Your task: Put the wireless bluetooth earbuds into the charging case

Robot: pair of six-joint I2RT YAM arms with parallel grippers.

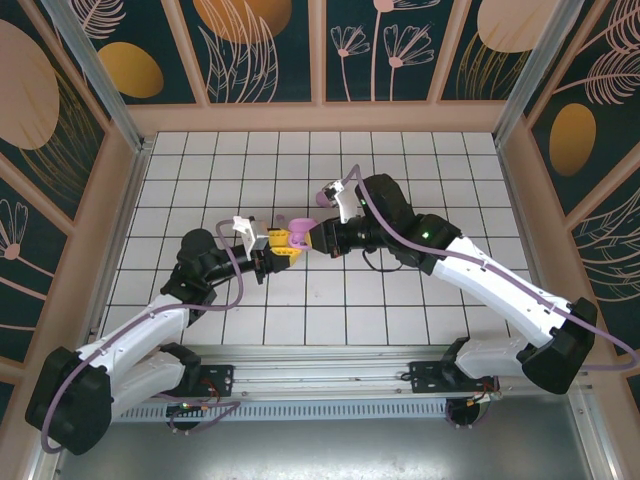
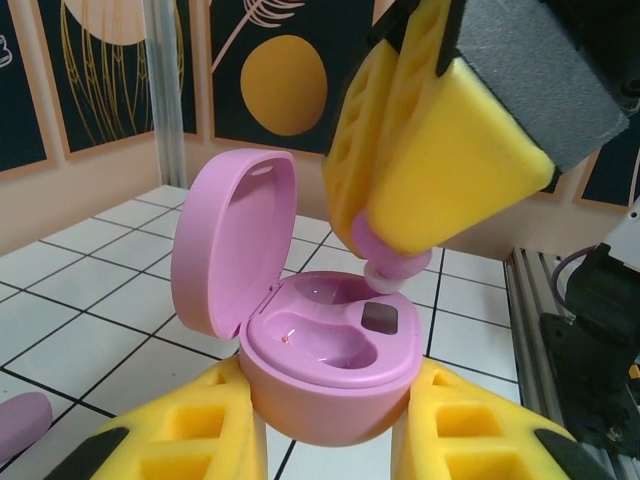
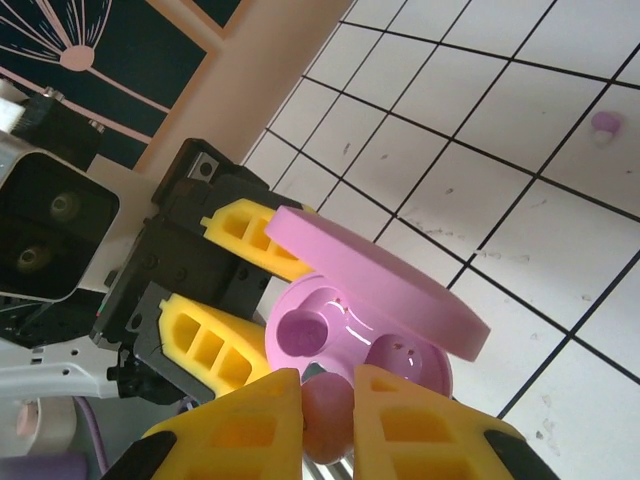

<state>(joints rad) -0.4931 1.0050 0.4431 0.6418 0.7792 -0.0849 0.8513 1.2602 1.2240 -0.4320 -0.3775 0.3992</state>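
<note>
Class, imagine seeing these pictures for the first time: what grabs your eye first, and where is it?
The open pink charging case stands out first, clamped from both sides by the left gripper over the middle of the tiled table. Just above its wells, the right gripper pinches a small earbud. A second earbud lies loose on the tiles beyond.

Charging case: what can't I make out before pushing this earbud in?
- Left wrist view: the right fingers cover all but the tip of the earbud.
- Top view: the case is too small, its slots hidden by the fingers.
- Left wrist view: a purple object is cut off by the left edge.
- Right wrist view: a loose bit on the tiles is too small to identify.
</note>
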